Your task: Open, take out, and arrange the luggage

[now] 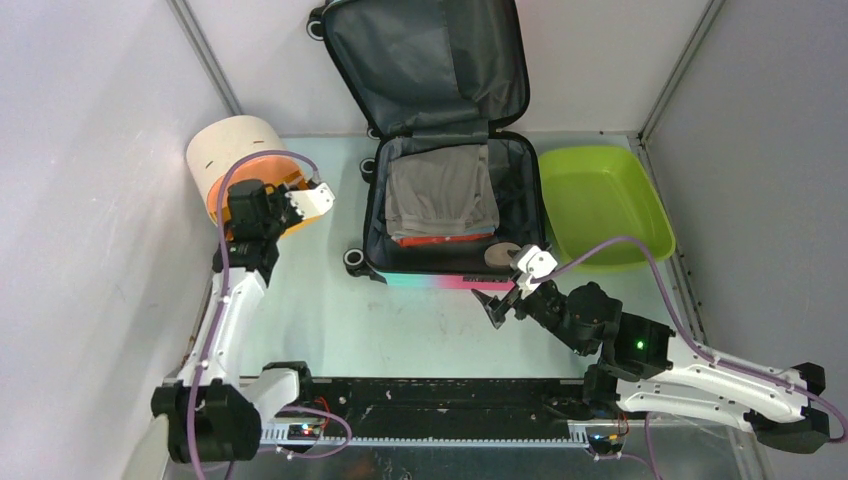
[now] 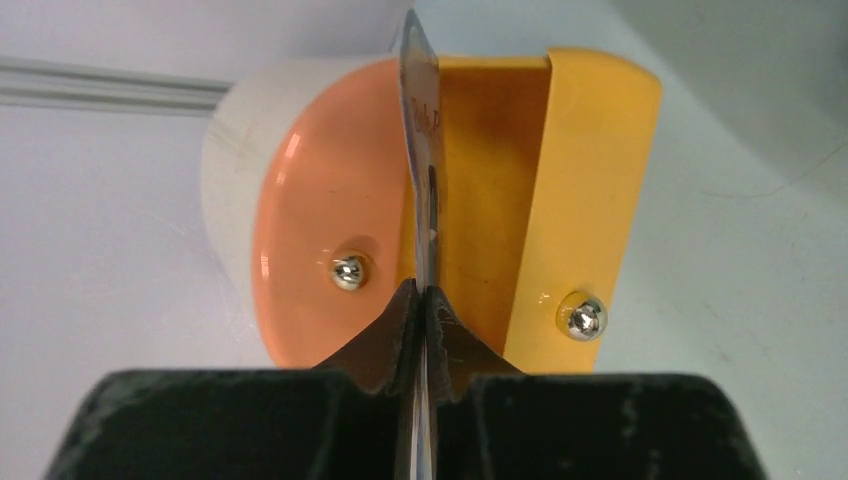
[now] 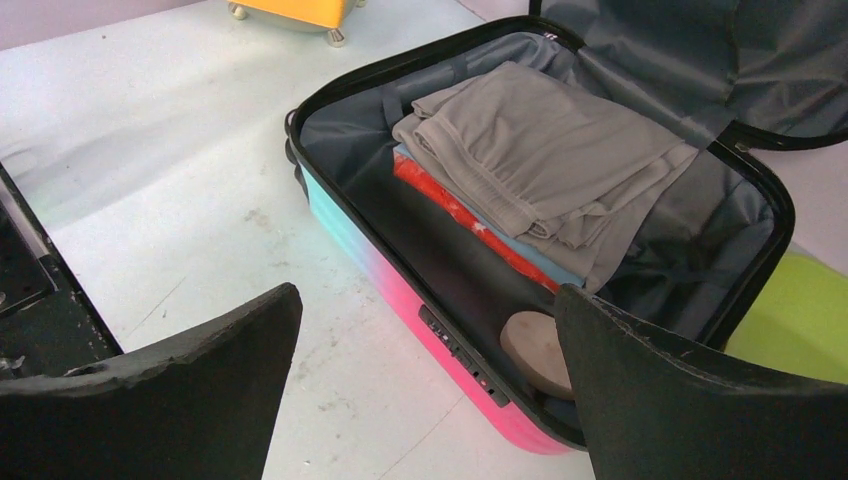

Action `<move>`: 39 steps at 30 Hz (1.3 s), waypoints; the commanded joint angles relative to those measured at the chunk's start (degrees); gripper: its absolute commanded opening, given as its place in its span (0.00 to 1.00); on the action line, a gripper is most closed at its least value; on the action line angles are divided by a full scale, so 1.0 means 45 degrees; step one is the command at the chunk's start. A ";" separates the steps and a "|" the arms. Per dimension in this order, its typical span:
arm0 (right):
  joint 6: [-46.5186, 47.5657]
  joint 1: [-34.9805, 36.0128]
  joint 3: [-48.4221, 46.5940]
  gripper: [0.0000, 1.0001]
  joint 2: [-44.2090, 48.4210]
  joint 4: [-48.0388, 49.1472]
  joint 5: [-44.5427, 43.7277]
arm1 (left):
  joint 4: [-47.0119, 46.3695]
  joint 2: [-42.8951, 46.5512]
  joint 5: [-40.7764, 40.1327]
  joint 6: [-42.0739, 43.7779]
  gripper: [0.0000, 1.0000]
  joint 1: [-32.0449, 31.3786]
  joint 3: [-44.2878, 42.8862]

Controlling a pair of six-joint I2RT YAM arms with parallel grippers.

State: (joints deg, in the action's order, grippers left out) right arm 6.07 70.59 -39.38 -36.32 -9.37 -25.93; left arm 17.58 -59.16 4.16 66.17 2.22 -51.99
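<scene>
Luggage (image 1: 425, 280) lies open at the back of the bench (image 1: 400, 330), centre, with its base flat and its grey-lined lid tipped up against the rear wall. We see the left arm (image 1: 232, 310) reaching up the left side from its base, wrist bent to the right. The left jaws are pinched narrow on a thin card (image 2: 422, 150) seen edge-on, close to the orange end of the cream-and-orange cylinder (image 1: 235, 145). The right arm (image 1: 700, 370) stretches low along the near edge from the right, wrist angled toward the luggage's near right corner. The right jaws stand wide with nothing between them, just short of the pink-and-teal wall.

By our count there are two arms, one piece of luggage, one cylinder and one lime-green tub (image 1: 600, 200) just beside the luggage's right wall. Inside the base sits one stack of three layers: a folded grey garment (image 1: 440, 190) on top, a blue layer (image 3: 540, 258) beneath it and a red layer (image 3: 450, 210) lowest. One round tan disc (image 3: 535, 345) lies in the near right corner. Two screws (image 2: 348, 271) show on the cylinder's orange-and-yellow end in the left wrist view.
</scene>
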 commanded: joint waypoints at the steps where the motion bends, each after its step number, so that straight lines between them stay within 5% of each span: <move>1: 0.0165 -0.0163 0.0000 1.00 0.0133 0.0189 -0.0066 | -0.1569 -0.0768 -0.0577 -0.0013 0.18 0.0343 0.0172; 4: 0.0207 -0.0238 0.0000 1.00 0.0150 0.0237 -0.0002 | -0.1523 -0.0940 -0.0875 -0.0422 0.32 0.0458 -0.0140; 5: 0.0227 -0.0247 0.0000 1.00 0.0167 0.0251 0.0015 | -0.1524 -0.0942 -0.0880 -0.0421 0.49 0.0477 -0.0163; 7: 0.0233 -0.0297 0.0000 1.00 0.0183 0.0331 0.0018 | -0.1525 -0.0839 -0.0883 -0.0505 0.60 0.0483 -0.0193; 13: 0.0148 -0.0398 0.0000 1.00 0.0170 0.0569 0.0070 | -0.1201 -0.0146 -0.0439 -0.2002 0.64 0.0483 -0.0612; 19: -0.0371 -0.0389 -0.0099 0.99 0.0278 0.0616 -0.0012 | -0.0720 0.0725 0.0223 -0.6017 0.65 0.0479 -0.1037; 25: -0.0754 -0.0382 -0.0436 0.99 0.0328 0.0137 -0.0234 | -0.0057 0.1202 0.1700 -0.9603 0.53 0.0465 -0.0794; 31: -0.0942 -0.0402 -0.0462 1.00 0.0318 0.0261 -0.0388 | 0.0868 0.1181 0.2564 -0.8863 0.17 0.0170 0.0413; 35: -0.0891 -0.0412 -0.0449 1.00 0.0218 0.0210 -0.0433 | 0.1298 0.0328 0.2022 -0.8150 0.09 0.0084 0.0723; 39: -0.0783 -0.0527 -0.0449 1.00 0.0146 0.0322 -0.0293 | -0.0358 -0.0231 0.0350 -0.8227 0.05 0.0089 0.1149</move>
State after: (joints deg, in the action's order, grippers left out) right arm 2.98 68.75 -39.35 -35.51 -9.30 -26.87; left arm 21.61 -58.67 11.46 28.34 2.76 -47.46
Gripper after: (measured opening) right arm 0.993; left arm 0.057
